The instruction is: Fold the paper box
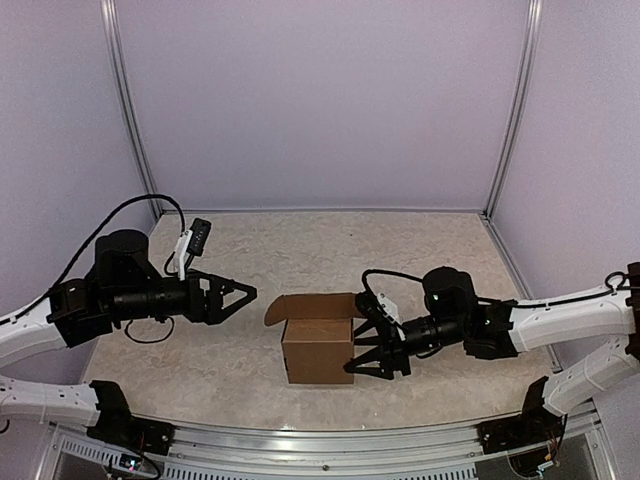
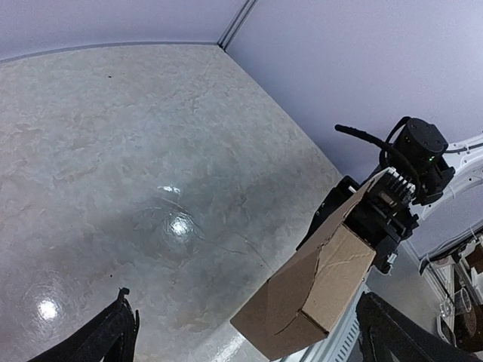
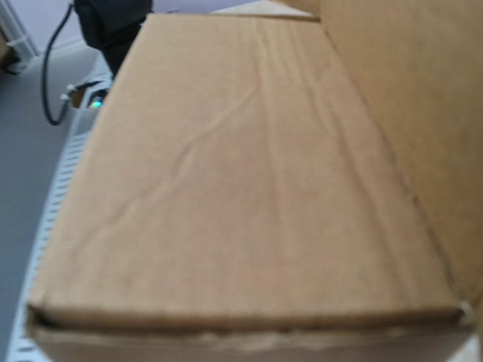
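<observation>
paper box (image 1: 320, 352) against right gripper (image 1: 358, 347), grip unclear; left gripper (image 1: 245, 299) apart, jaws spread

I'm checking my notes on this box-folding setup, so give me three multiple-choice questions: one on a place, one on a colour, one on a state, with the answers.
1. Which arm's end effector is right up against the paper box?
A. the left
B. the right
C. neither

2. What colour is the box?
A. white
B. brown
C. blue

3. How is the left end effector?
A. open, nothing between its fingers
B. shut on the box
C. shut on a cable

Answers:
1 B: the right end effector sits at the box's right wall.
2 B: it is plain brown cardboard.
3 A: its fingers are spread wide, apart from the box.
</observation>
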